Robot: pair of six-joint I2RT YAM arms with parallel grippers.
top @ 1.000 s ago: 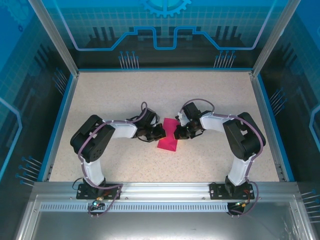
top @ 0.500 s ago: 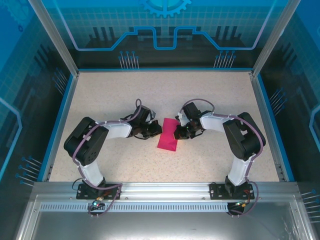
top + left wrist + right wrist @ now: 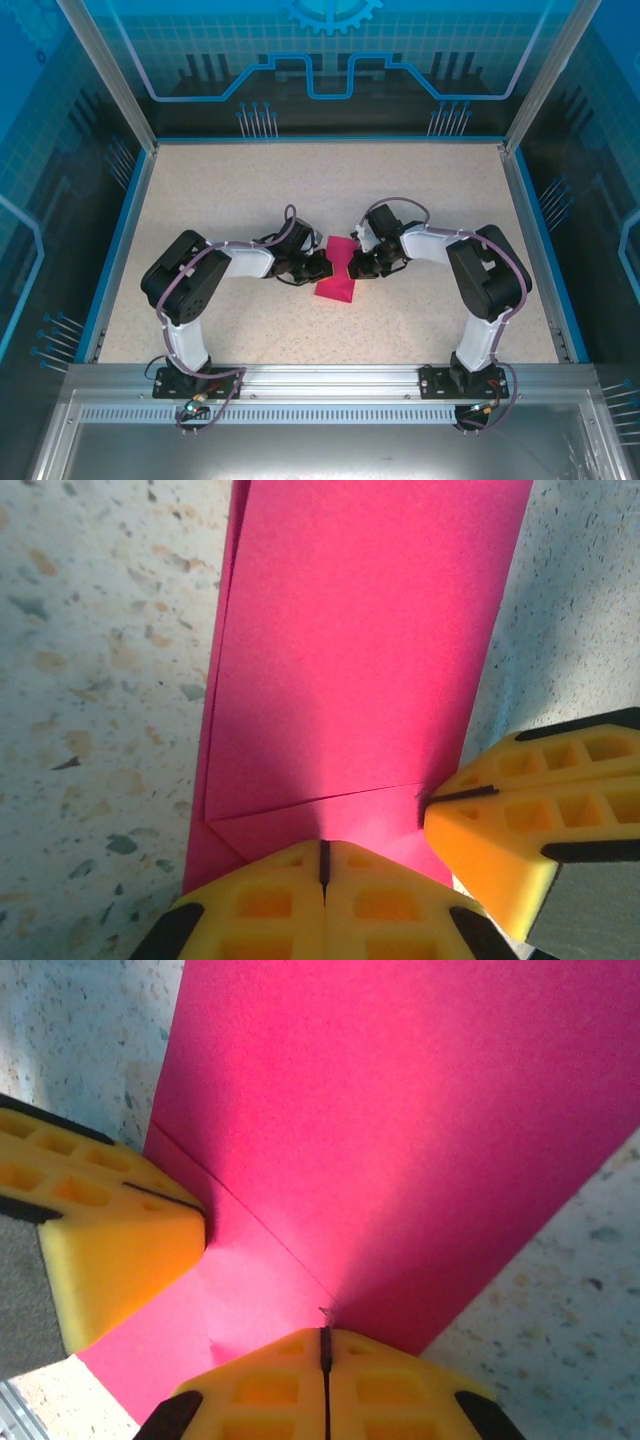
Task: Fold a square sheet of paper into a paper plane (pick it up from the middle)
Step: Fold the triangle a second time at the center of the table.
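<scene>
Left gripper (image 3: 324, 268), right gripper (image 3: 353, 268) press on square sheet of paper (image 3: 335, 288) from opposite sides.

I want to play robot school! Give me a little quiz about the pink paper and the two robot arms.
1. True or false: the sheet of paper is blue.
2. Where do the left pincer and the right pincer meet? A) at the paper's middle B) at its near tip C) away from the paper
3. Fill in: both pincers' jaws are ____.
Key: 1 false, it is pink; 2 A; 3 shut.
</scene>
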